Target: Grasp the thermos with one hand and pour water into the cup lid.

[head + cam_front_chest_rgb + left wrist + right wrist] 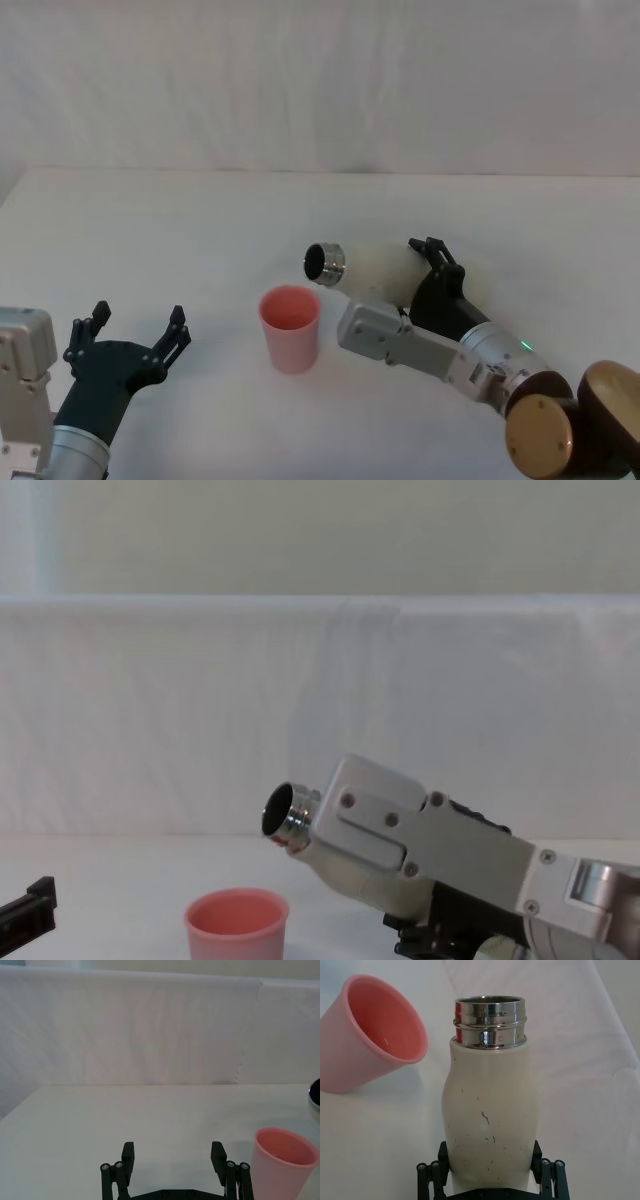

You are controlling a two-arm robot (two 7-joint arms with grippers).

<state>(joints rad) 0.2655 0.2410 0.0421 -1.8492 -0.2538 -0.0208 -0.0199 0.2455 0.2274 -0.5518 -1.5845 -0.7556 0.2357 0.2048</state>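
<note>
My right gripper (425, 268) is shut on the thermos (372, 269), a cream-white bottle held tipped almost level above the table. Its open steel neck (324, 262) points left toward the cup lid (291, 327), a salmon-pink cup standing upright just below and left of the mouth. In the right wrist view the thermos (491, 1110) sits between the black fingers (434, 1172), and the cup lid (372, 1037) shows a little liquid at its bottom. My left gripper (135, 330) is open near the front left, well left of the cup. The chest view shows the neck (288, 814) above the cup lid (237, 922).
The white table (200, 220) stretches wide around the cup, backed by a white cloth wall (320, 80). The right forearm (450, 355) lies low across the front right of the table.
</note>
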